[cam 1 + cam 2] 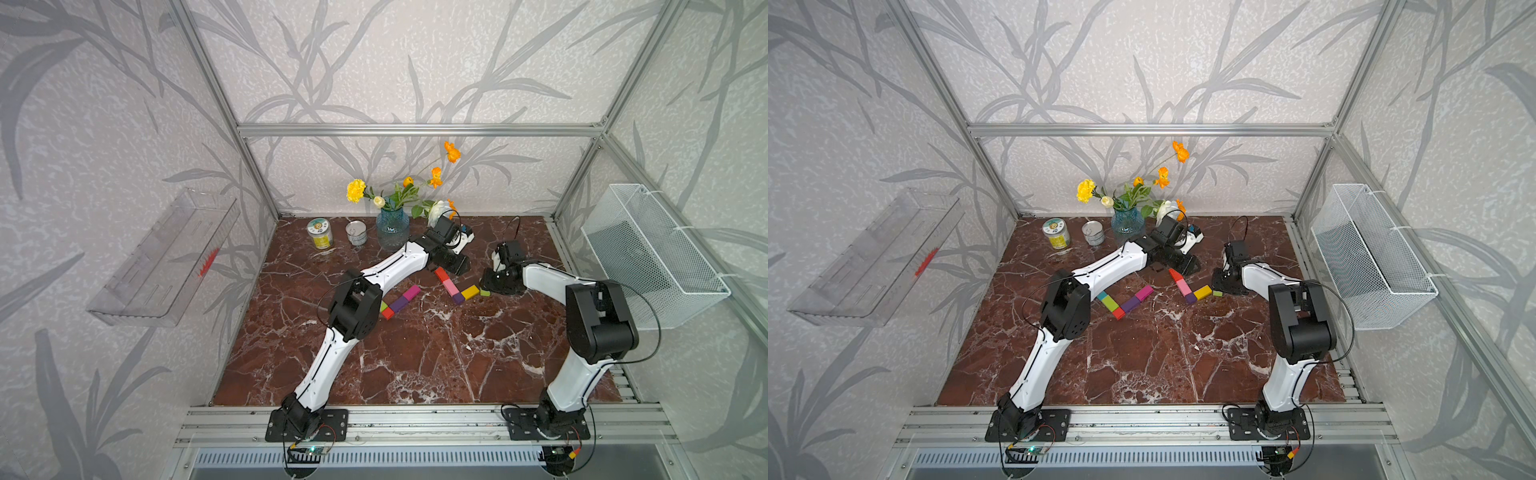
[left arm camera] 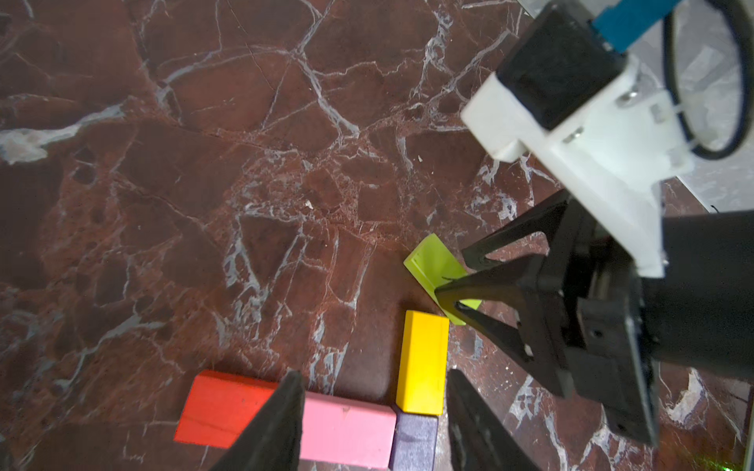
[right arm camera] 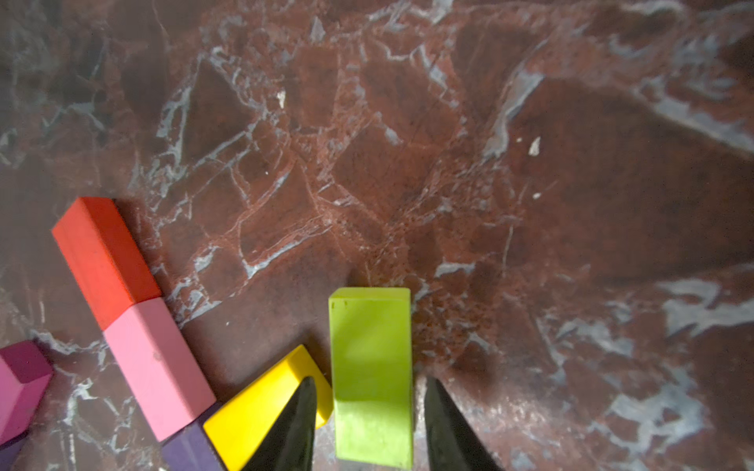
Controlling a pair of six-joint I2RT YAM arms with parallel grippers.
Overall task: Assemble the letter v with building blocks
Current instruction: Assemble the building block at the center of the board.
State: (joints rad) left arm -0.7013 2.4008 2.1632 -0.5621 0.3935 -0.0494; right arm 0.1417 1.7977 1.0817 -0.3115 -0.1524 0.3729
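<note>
**Right wrist view:** the small lime block [image 3: 371, 367] lies flat on the worktop [image 3: 530, 204] between the right fingers [image 3: 293, 424]. These stand parted with a thin gap on each side of it, and they grip nothing. The yellow bar [image 3: 261, 407] lies just beside it, partly hidden by one finger, and meets the purple cube [image 3: 189, 448]. From the cube the pink bar [image 3: 157, 367] and red bar [image 3: 104, 257] run end to end.

**Left wrist view:** the left fingers [image 2: 277, 428] are wide apart and empty. The pink bar, the purple cube and the yellow bar's end show between them. Beyond, the right fingers straddle the small lime block.

**Top views:** toward the left arm [image 1: 1067, 307], well apart from that group, a teal bar [image 1: 1101, 296], lime bar [image 1: 1111, 302], red cube [image 1: 1119, 312], purple bar [image 1: 1130, 304] and magenta bar [image 1: 1144, 292] form an angle. The vase [image 1: 1127, 222] and two cans [image 1: 1057, 235] stand at the rear.
</note>
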